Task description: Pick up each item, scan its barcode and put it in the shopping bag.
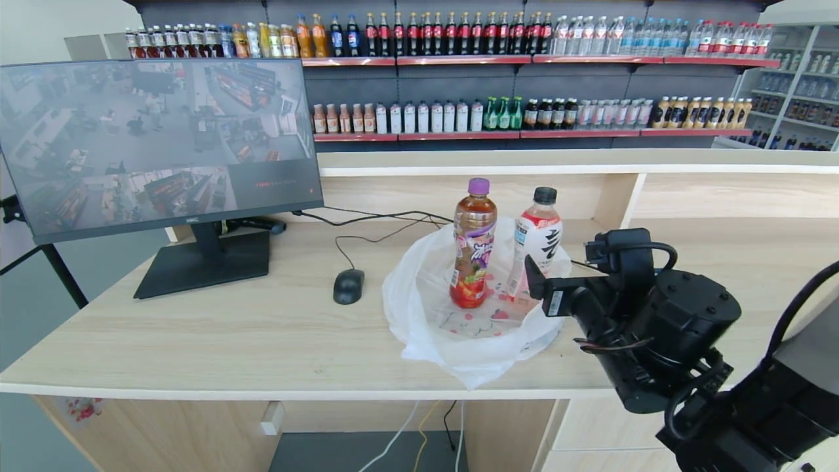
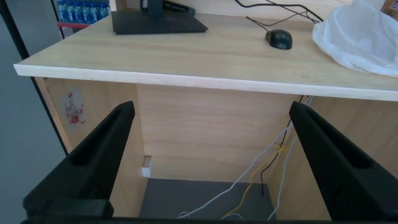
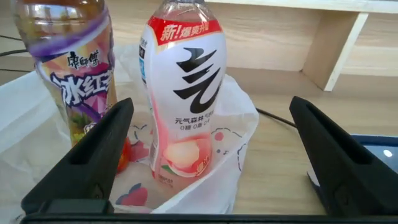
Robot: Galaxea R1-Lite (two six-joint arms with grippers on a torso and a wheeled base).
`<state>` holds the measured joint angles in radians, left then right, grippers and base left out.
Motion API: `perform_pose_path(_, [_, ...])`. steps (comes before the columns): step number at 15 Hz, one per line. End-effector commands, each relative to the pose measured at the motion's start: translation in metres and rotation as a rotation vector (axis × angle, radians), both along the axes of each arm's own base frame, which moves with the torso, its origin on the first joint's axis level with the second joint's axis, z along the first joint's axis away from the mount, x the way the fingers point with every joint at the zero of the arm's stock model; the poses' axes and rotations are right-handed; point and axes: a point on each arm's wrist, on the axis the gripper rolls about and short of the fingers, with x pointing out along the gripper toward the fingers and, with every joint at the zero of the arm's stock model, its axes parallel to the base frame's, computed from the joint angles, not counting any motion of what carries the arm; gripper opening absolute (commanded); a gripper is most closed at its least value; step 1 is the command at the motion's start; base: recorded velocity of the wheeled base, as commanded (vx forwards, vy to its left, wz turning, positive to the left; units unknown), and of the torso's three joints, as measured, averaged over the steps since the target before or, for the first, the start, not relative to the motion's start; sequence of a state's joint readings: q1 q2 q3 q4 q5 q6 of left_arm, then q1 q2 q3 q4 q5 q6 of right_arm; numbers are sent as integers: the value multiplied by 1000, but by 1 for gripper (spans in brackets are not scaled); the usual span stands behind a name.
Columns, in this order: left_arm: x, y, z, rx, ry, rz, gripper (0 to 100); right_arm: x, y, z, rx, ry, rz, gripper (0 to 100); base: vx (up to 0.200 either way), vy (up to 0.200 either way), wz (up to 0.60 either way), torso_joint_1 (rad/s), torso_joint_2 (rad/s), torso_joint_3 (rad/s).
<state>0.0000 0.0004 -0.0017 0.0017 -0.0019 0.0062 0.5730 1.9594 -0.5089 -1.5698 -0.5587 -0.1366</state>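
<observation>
Two bottles stand upright inside the white plastic shopping bag (image 1: 419, 314) on the counter: a tea bottle (image 1: 473, 244) with a purple cap and a pale pink bottle (image 1: 536, 241) with a black cap. My right gripper (image 3: 211, 180) is open, just to the right of the bag, with the pink bottle (image 3: 185, 93) beyond its spread fingers and the tea bottle (image 3: 71, 68) beside it. My left gripper (image 2: 211, 174) is open and low, in front of the counter's front edge (image 2: 186, 78), with nothing between its fingers; the bag (image 2: 360, 34) lies far off on top.
A monitor (image 1: 157, 141) on a black stand sits at the counter's left, a black mouse (image 1: 348, 286) and its cable between it and the bag. A raised wooden ledge (image 1: 577, 170) runs behind. Cables (image 2: 261, 180) hang under the counter. Shelves of drinks (image 1: 524, 72) fill the background.
</observation>
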Motion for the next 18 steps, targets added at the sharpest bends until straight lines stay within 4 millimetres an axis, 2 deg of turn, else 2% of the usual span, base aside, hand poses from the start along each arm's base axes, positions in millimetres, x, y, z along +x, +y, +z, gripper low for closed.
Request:
perform_pose_path(1, [0,0,0,-2,0,0,100,-28,0,8,-2,2,52,100,0,0,0,0,0,0])
perform_pose_path(2, [0,0,0,-2,0,0,100,-37,0,9,-3,5,73,100,0,0,0,0,0,0])
perform_pose_path(5, [0,0,0,-2,0,0,100,-47,-8,7,-4,27,70,100,-67,0,0,-1,-1,2])
perform_pose_path(9, [0,0,0,-2,0,-1,100,-42,-20,6,-9,32,24,100,0,0,0,0,0,0])
perform_pose_path(11, [0,0,0,-2,1,0,100,-43,-18,4,-11,40,31,100,0,0,0,0,0,0])
perform_pose_path(18, [0,0,0,-3,0,0,100,-51,-24,5,-14,45,33,100,0,-200,0,7,6,3])
